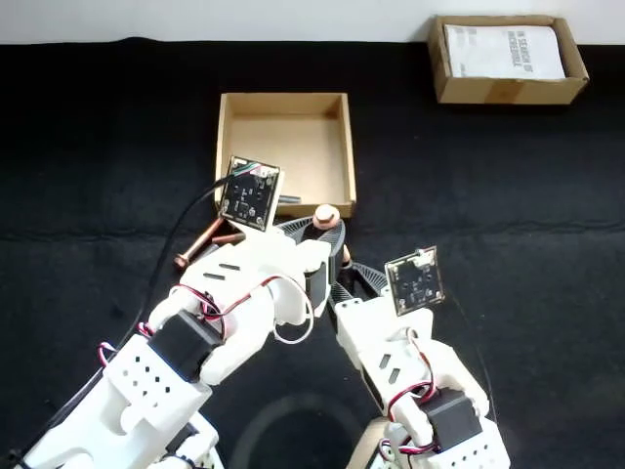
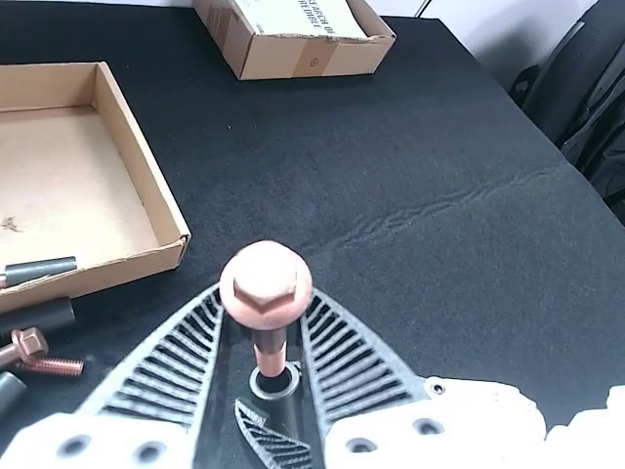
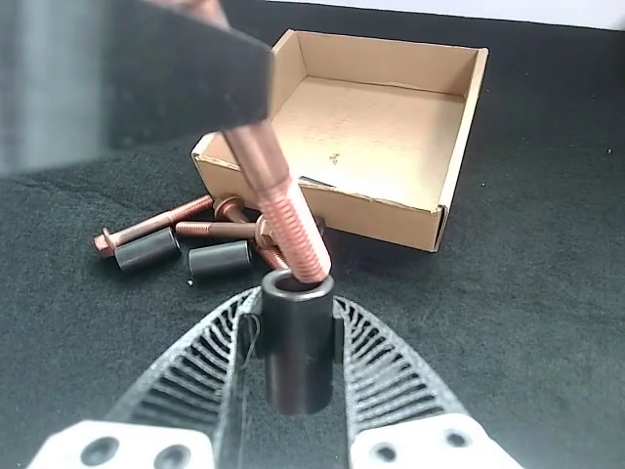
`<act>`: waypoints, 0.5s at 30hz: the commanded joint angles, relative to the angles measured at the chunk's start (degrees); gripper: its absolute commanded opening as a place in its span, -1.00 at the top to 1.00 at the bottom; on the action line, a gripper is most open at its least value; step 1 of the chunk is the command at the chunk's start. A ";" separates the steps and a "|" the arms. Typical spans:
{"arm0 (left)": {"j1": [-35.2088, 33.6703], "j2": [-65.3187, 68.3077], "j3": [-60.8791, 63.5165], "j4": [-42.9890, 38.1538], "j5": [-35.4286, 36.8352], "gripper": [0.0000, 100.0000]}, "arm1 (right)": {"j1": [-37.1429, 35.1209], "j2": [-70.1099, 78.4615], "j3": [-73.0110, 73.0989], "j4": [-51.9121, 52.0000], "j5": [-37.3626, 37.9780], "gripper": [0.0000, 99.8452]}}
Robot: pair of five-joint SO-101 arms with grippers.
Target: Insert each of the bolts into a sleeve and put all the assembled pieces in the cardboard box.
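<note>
Left gripper [image 2: 266,327] is clamped on a copper bolt [image 2: 266,283], fingers on the shank just under the hex head. Right gripper [image 3: 296,322] pinches a dark sleeve [image 3: 297,352] upright between its fingers. We see the bolt's threaded tip at the sleeve's mouth, with the bolt tilted; how far in it sits we cannot tell. Both parts are just in front of the cardboard box [image 1: 293,147], above the black table [image 1: 508,244].

In the high view the arms cover part of both grippers (the bolt head pokes out between them). In the right wrist view a blurred dark mass hides the bolt head. In the left wrist view the sleeve is partly hidden under the bolt.

Loose bolts [image 3: 156,223] and loose sleeves [image 3: 146,250] lie beside the box, some cut off in the left wrist view. A dark piece [image 3: 317,183] lies inside the box by its near wall, hard to make out. A second box [image 1: 508,93] at the far corner holds a printed sheet [image 1: 503,51]; the print reads "IN SEARCH OF INCREDIBLE".
</note>
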State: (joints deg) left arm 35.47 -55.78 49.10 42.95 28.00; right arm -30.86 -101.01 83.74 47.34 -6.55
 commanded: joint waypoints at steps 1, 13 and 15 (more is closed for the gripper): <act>0.92 0.13 -2.68 0.26 0.26 0.98 | 0.57 -0.13 -0.84 -1.36 0.70 0.99; 1.27 0.57 -1.71 0.26 0.09 0.98 | 0.57 -0.57 -0.92 -1.36 6.59 0.99; 1.45 0.66 -1.01 0.18 0.09 0.98 | 0.48 -0.57 -0.92 -1.36 6.59 0.99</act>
State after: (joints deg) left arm 35.47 -55.34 47.78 43.03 28.26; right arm -30.86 -100.92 83.74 47.34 -0.48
